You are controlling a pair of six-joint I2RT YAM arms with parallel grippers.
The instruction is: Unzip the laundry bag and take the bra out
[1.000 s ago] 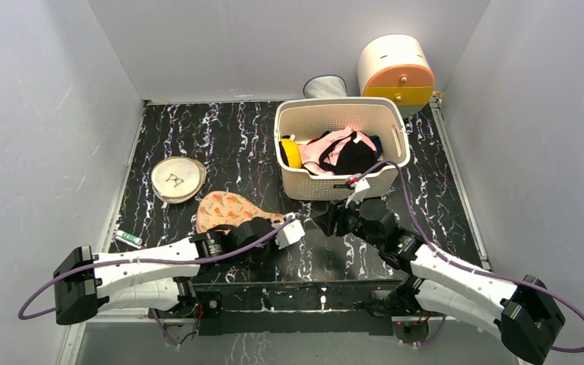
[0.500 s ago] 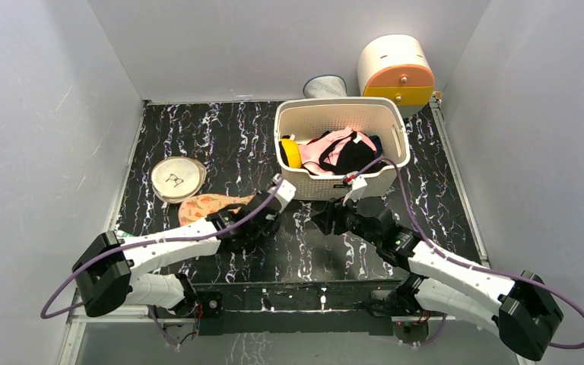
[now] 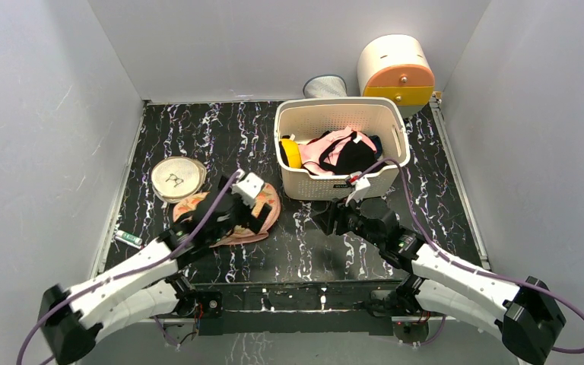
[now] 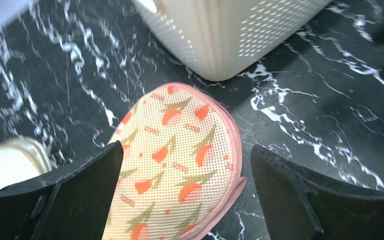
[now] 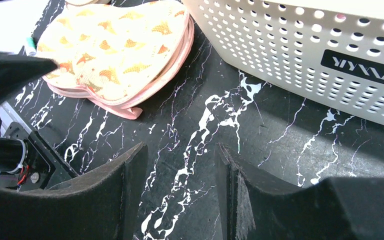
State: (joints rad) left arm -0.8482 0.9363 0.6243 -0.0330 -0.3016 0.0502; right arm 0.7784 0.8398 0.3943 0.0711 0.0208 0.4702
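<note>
The laundry bag [image 3: 271, 202], a peach mesh pouch with orange and green motifs and pink edging, lies flat on the black marbled table, left of the basket. My left gripper [image 3: 248, 204] hangs over it, wide open. In the left wrist view one lobe of the laundry bag [image 4: 176, 150] shows between the spread fingers [image 4: 80, 192], and nothing is gripped. My right gripper [image 3: 327, 220] stands open low over bare table in front of the basket, to the right of the laundry bag [image 5: 115, 45]. The bra is hidden.
A white perforated basket [image 3: 327, 188] holds pink and black garments and a small yellow round object [image 3: 290, 152]. A cream disc with a black icon [image 3: 176, 179] lies to the left. A cream and orange drawer box [image 3: 395, 68] stands at the back right. A small green-white item [image 3: 128, 238] lies by the left wall.
My left gripper has opened wide and let go of the laundry bag, swinging back and left to hang over it. The bag now lies flat. The right arm has barely moved.
</note>
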